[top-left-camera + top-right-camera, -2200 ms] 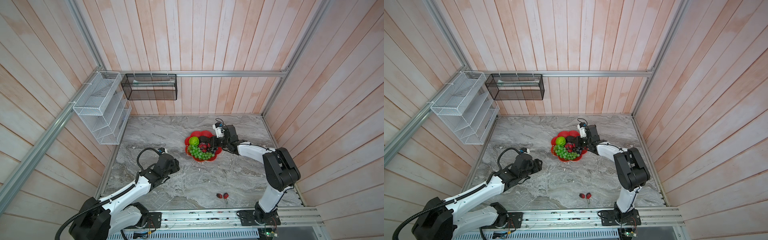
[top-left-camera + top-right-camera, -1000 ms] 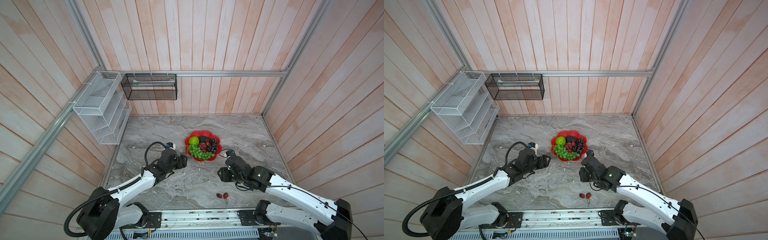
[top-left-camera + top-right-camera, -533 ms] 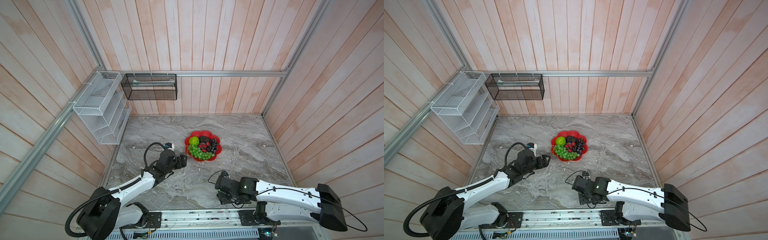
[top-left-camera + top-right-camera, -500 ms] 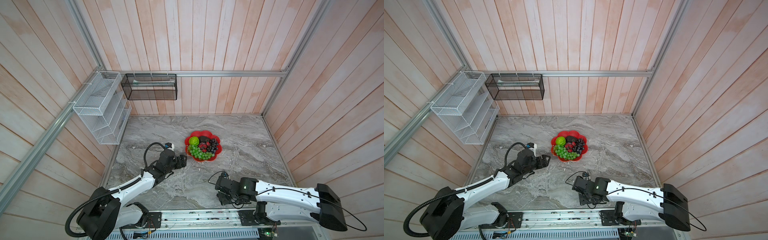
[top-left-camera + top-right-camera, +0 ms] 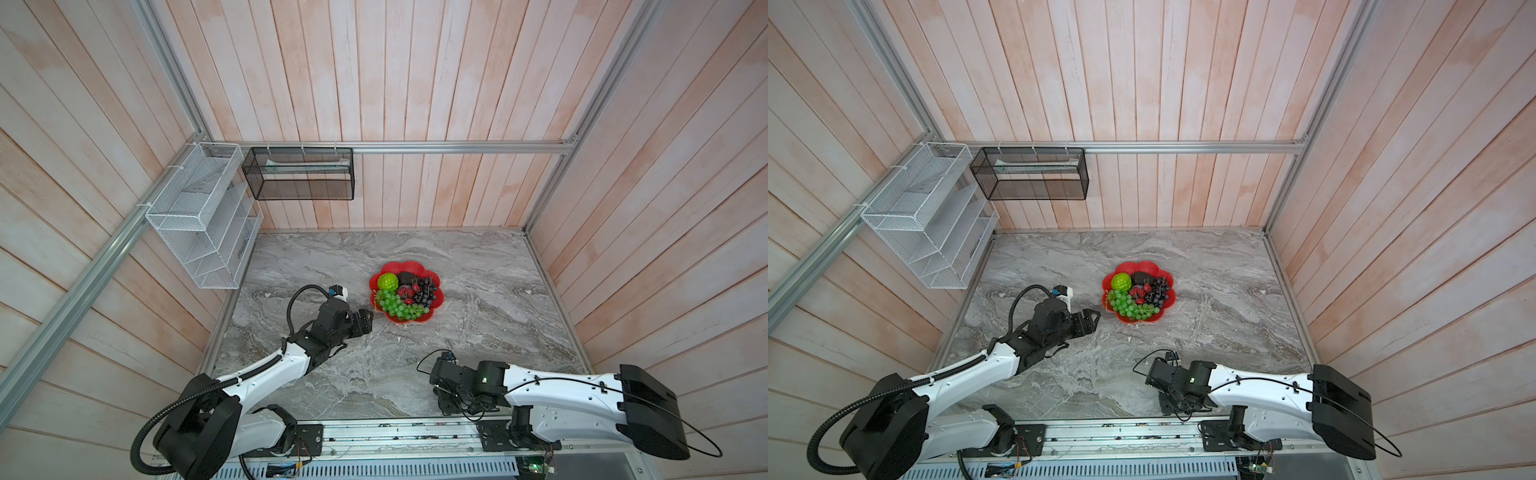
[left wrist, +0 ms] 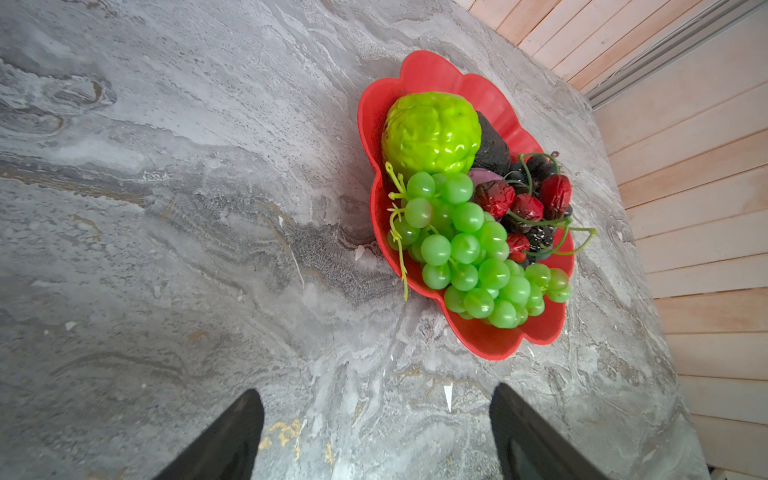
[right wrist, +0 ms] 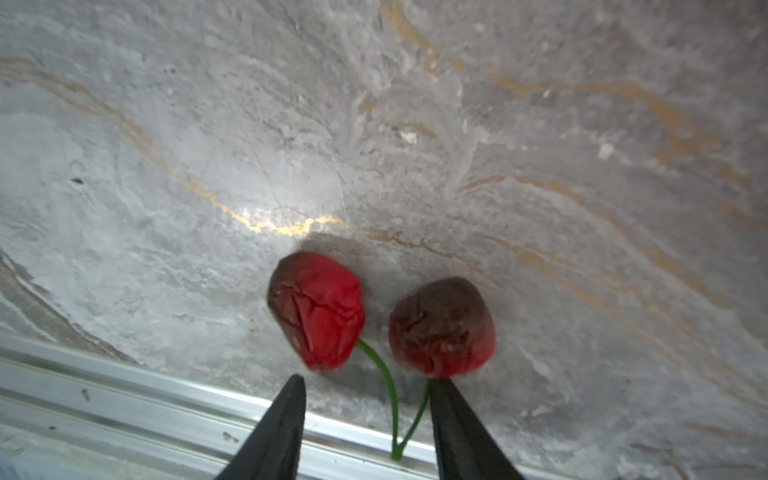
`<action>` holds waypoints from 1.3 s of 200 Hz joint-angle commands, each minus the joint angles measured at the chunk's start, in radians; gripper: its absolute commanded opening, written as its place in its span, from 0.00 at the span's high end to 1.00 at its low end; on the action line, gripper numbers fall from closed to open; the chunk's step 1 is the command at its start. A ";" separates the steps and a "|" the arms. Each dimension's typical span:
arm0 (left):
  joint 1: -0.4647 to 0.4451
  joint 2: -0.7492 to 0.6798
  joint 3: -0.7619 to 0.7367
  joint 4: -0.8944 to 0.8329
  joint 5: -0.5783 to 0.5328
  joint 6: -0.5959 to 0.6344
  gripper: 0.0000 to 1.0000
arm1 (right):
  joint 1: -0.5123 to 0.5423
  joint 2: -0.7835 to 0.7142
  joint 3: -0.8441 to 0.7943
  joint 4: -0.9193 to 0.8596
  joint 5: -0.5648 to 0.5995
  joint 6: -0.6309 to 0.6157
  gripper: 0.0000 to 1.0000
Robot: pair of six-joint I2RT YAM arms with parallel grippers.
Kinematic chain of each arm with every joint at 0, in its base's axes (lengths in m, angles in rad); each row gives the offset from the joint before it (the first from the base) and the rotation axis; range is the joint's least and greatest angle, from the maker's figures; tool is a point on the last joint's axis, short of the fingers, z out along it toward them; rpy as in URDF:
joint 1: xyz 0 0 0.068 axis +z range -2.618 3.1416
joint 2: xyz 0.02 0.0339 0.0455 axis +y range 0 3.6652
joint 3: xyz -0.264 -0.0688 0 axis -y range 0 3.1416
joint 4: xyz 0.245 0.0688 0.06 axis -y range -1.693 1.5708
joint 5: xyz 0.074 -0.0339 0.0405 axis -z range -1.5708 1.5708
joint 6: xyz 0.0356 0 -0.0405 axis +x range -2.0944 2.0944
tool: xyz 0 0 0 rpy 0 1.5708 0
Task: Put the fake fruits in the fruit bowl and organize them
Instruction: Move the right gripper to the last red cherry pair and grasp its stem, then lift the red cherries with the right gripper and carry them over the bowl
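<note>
The red scalloped fruit bowl (image 5: 415,265) (image 5: 1144,264) (image 6: 424,70) holds a green grape bunch (image 5: 400,306) (image 6: 465,249), a bumpy lime-green ball (image 5: 387,282) (image 6: 430,133), a dark oval (image 5: 405,277), dark grapes (image 5: 428,289) and red berries (image 6: 525,205). My left gripper (image 5: 365,322) (image 5: 1092,321) (image 6: 376,390) is open and empty, just left of the bowl. At the table's front edge, two red stemmed berries (image 7: 318,309) (image 7: 442,328) lie on the marble. My right gripper (image 7: 369,380) (image 5: 445,397) is open, its fingers straddling their green stems (image 7: 390,399). It hides them in both top views.
An aluminium rail (image 7: 124,386) runs along the front edge right beside the berries' stems. A white wire basket (image 5: 199,216) hangs on the left wall and a black mesh basket (image 5: 299,174) on the back wall. Grey marble lies between the bowl and the front edge.
My right arm has swung back from the table's middle to the front edge and come down over the two red berries. The left gripper has stayed beside the bowl.
</note>
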 commanded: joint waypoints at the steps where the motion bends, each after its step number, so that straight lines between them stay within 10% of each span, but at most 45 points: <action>1: 0.005 0.007 0.011 0.009 0.002 -0.006 0.13 | -0.020 0.022 -0.020 0.017 0.015 -0.017 0.56; 143: 0.005 0.006 0.025 0.000 -0.003 -0.009 0.12 | -0.067 0.018 0.091 -0.016 0.036 -0.144 0.98; 260: 0.011 -0.016 0.046 -0.091 -0.070 -0.060 0.13 | -0.559 0.207 0.468 0.220 -0.322 -0.662 1.00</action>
